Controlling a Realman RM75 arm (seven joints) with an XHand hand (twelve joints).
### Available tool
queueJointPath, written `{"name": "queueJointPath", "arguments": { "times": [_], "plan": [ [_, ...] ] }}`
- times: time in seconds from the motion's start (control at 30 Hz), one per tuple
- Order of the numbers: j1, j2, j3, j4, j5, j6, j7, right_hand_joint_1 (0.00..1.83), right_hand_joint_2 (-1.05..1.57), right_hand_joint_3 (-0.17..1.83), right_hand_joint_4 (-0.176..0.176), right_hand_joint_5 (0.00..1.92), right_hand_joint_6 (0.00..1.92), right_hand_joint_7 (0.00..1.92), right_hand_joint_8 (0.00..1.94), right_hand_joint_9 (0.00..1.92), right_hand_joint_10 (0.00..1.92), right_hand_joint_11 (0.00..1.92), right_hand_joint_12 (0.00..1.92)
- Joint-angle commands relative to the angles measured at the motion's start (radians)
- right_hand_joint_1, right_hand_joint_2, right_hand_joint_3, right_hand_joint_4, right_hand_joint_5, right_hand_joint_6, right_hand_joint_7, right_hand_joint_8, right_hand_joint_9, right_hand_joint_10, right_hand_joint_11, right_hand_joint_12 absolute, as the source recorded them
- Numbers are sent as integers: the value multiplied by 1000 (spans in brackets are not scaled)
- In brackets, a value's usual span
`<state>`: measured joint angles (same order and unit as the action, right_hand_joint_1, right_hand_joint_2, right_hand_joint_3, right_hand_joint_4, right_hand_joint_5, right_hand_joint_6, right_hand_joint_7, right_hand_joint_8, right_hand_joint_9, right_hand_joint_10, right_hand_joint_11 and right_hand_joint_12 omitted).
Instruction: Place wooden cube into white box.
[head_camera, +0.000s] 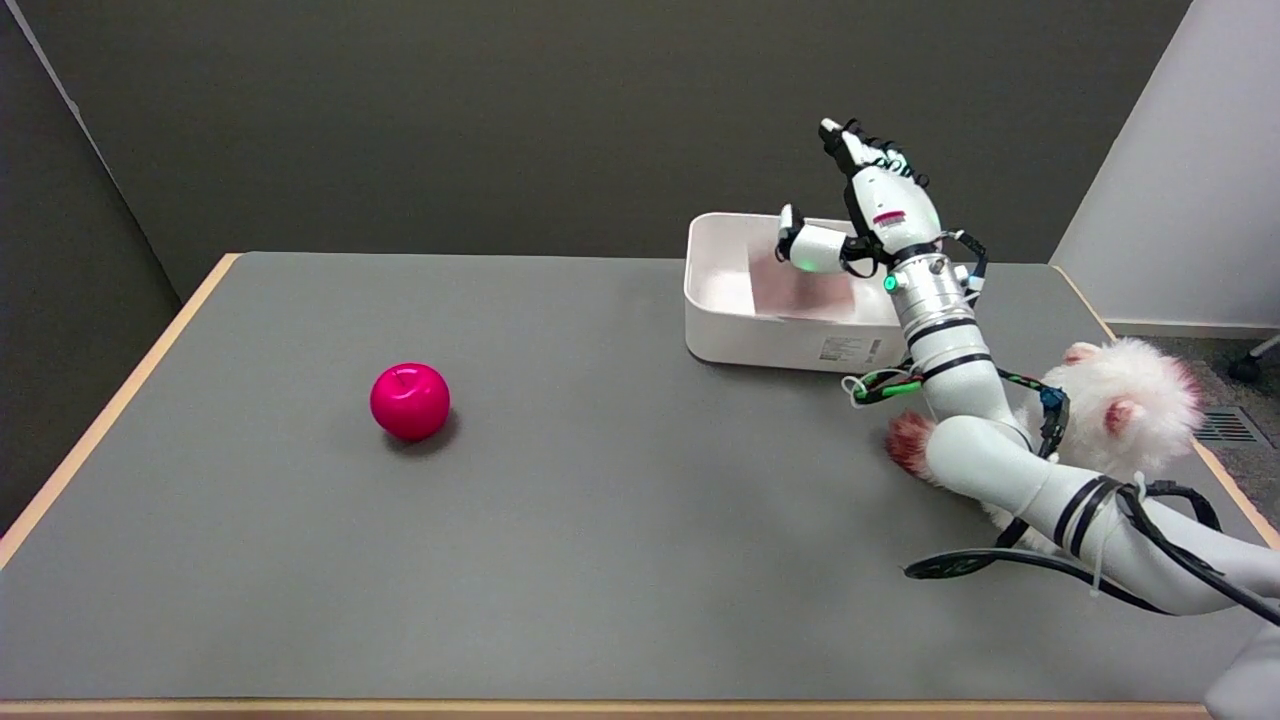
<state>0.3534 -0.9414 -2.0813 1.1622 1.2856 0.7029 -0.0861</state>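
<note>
Your right hand (868, 205) hangs above the white box (720, 330) with fingers spread, holding nothing. The wooden cube (800, 285), blurred, sits inside the box just below your thumb, on the bench (600, 520).

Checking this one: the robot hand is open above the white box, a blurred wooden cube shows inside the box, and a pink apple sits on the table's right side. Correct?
Not quite. The head view shows the pink apple on the table's left side, far from the white box. The rest holds: the robot hand is open above the box, with the blurred wooden cube inside.

Blurred wooden cube (800, 285) in white box (740, 345)
</note>
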Motion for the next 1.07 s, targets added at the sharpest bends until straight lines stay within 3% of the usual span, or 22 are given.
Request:
{"name": "queueJointPath", "arguments": {
  "times": [0.03,0.17,0.27,0.37,0.5,0.67,0.77,0.83,0.97,1.07],
  "plan": [
    [-91,-6,12,54,9,35,42,505,625,932,-55,65,282,117,322,17,602,-1,839],
    [-116,-6,9,102,-56,85,136,507,600,944,-45,56,288,101,326,3,551,-1,710],
    [-143,-2,15,175,-91,140,174,698,573,985,-52,23,314,80,387,0,498,-1,607],
    [-168,15,18,275,-119,190,175,697,572,984,-52,24,321,78,385,0,473,-1,584],
    [-208,38,18,388,-143,264,175,515,660,819,-34,80,289,146,259,0,537,-1,639],
    [-279,45,8,465,-171,351,175,505,665,829,-28,101,299,188,268,21,591,-1,707],
    [-297,45,-9,471,-187,399,175,501,665,833,-25,113,303,205,269,32,601,-1,729],
    [-303,46,-31,468,-191,443,175,468,616,964,-25,87,384,175,358,18,632,-1,756],
    [-304,54,-56,451,-191,485,175,469,615,955,-24,96,384,193,364,35,642,-1,771],
    [-307,56,-57,427,-191,498,176,493,671,833,-24,130,315,231,285,51,617,-1,761]
  ]
}}
